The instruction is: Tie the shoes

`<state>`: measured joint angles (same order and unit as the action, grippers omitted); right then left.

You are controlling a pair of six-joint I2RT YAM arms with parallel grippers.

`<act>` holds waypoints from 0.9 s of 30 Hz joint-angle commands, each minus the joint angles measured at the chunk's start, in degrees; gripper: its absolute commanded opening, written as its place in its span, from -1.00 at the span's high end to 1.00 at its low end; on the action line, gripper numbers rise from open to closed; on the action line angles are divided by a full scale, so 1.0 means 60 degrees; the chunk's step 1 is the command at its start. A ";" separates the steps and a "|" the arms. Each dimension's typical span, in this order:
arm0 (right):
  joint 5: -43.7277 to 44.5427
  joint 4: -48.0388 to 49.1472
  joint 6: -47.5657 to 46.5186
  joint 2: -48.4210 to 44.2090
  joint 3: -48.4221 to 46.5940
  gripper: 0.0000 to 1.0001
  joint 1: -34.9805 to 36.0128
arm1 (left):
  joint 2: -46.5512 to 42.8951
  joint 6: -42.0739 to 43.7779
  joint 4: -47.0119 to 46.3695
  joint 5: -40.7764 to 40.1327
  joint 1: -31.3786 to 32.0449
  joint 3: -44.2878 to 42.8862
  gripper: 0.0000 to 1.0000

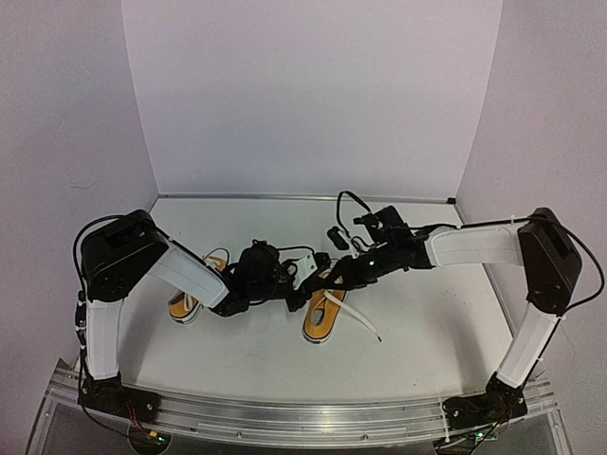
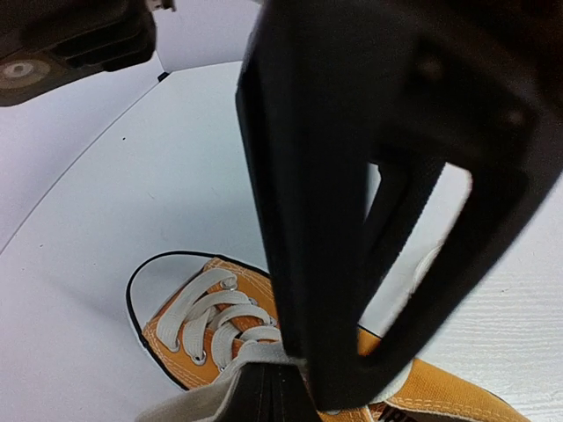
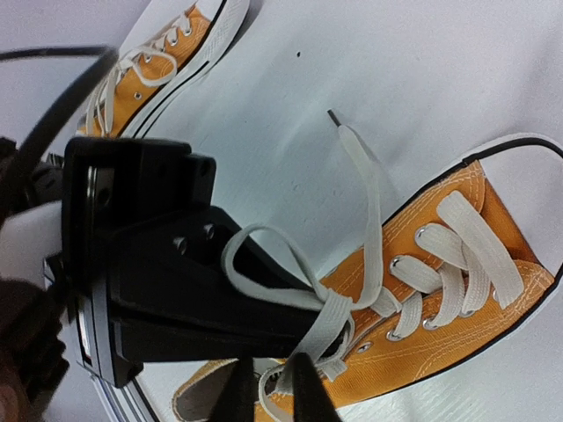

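Note:
One orange-yellow shoe lies mid-table, and the other shoe sits to its left, partly under the left arm. Both grippers meet over the middle shoe's tongue. My left gripper is shut on a white lace at the knot. In the right wrist view a lace loop drapes over the left gripper's fingers. My right gripper hovers over the shoe's opening, its fingers a narrow gap apart beside a strand from the knot. A free lace end trails off onto the table.
The second shoe lies laced beyond the left gripper. The right gripper's black body fills most of the left wrist view. White walls close the back and sides. An aluminium rail runs along the near edge. A black cable arcs above the right wrist.

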<state>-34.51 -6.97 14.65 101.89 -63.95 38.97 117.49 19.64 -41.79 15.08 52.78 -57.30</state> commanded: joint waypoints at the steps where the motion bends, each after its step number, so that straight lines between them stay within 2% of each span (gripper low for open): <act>1: -0.0235 0.0208 -0.0010 -0.1067 0.0320 0.35 -0.0475 | -0.0031 -0.0164 -0.0811 0.0224 -0.0089 0.0139 1.00; 3: -0.0241 0.0209 -0.0025 -0.1336 0.0483 0.25 -0.0793 | -0.0059 -0.0100 -0.0784 0.0254 -0.0096 0.0209 1.00; 9: -0.0273 0.0380 0.0087 -0.1693 0.0788 0.14 -0.1284 | -0.0117 0.0145 -0.0562 0.0291 -0.0092 0.0282 1.00; 15: -0.0510 0.0561 0.0248 -0.0689 0.0803 0.53 -0.1329 | -0.0162 0.0293 -0.0365 0.0313 -0.0096 0.0238 1.00; 23: -0.1224 0.1122 0.0346 0.0224 0.0774 0.68 -0.1319 | -0.0228 0.0740 -0.0065 0.0401 -0.0081 0.0211 1.00; 27: -0.1597 0.1577 0.0487 0.0496 0.0737 0.68 -0.1249 | -0.0211 0.0872 -0.0008 0.0425 -0.0081 0.0163 1.00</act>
<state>-40.64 -2.36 16.72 103.64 -59.18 30.91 117.49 23.03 -42.25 16.58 52.45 -55.72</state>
